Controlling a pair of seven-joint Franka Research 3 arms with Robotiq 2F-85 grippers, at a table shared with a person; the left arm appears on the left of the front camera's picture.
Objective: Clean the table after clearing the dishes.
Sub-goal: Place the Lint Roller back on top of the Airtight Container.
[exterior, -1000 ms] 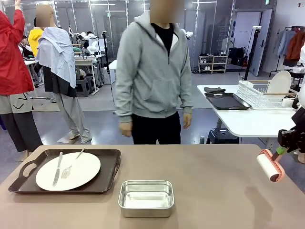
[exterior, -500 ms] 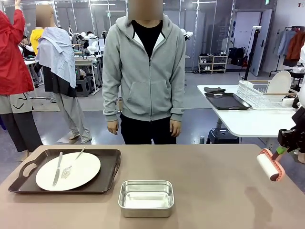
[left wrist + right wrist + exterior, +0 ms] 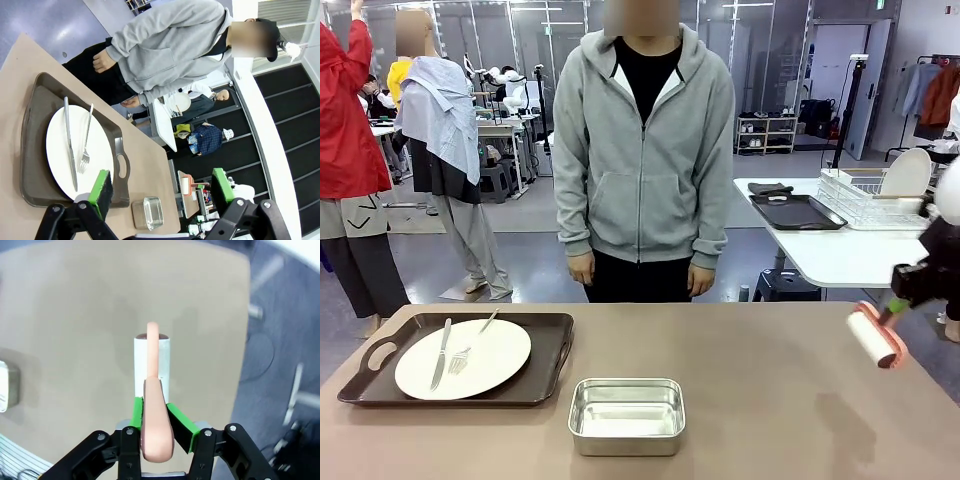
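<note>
Front view: right gripper (image 3: 898,306) clenched on the pink handle of a lint roller (image 3: 876,335), held above the right edge of the table (image 3: 770,400). At the table's left, white plate (image 3: 495,350) with knife (image 3: 441,352) and fork (image 3: 470,345), lying on a dark tray (image 3: 555,350). Steel pan (image 3: 626,384) near the middle front. Behind the far edge, person (image 3: 645,150) in a grey hoodie, arms down. Left wrist view: left gripper (image 3: 162,184) released, fingers wide apart, off to the side of the table.
</note>
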